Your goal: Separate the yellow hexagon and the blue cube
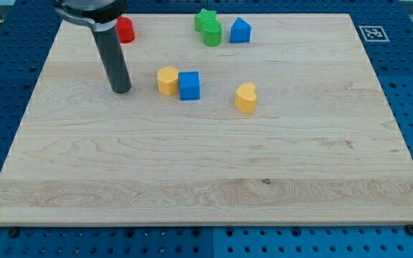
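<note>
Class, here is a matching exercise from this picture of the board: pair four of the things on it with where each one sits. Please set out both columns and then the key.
Things:
1. yellow hexagon
2. red block
3. yellow heart
4. my tip

Places:
A. alone, to the right of the blue cube
B. touching the blue cube's left side
C. behind the rod, near the top edge
D. left of the hexagon, apart from it

Pairs: 1-B, 2-C, 3-A, 4-D

A red block (pixel 125 30) sits near the wooden board's (pixel 206 179) top edge; green blocks (pixel 209 27) stand just beside a blue house-shaped block (pixel 240 31); a yellow heart (pixel 246 98) lies mid-board
</note>
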You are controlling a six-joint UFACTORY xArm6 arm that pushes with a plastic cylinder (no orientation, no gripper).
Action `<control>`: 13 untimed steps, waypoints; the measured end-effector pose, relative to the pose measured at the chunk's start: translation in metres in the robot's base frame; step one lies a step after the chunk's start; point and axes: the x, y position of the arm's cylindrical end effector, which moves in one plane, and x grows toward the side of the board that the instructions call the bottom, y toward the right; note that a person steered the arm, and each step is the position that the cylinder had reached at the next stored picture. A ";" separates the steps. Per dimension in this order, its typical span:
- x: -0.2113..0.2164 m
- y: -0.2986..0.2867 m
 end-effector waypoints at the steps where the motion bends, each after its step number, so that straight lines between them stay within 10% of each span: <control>1: 0.004 0.007; 13: -0.042 0.146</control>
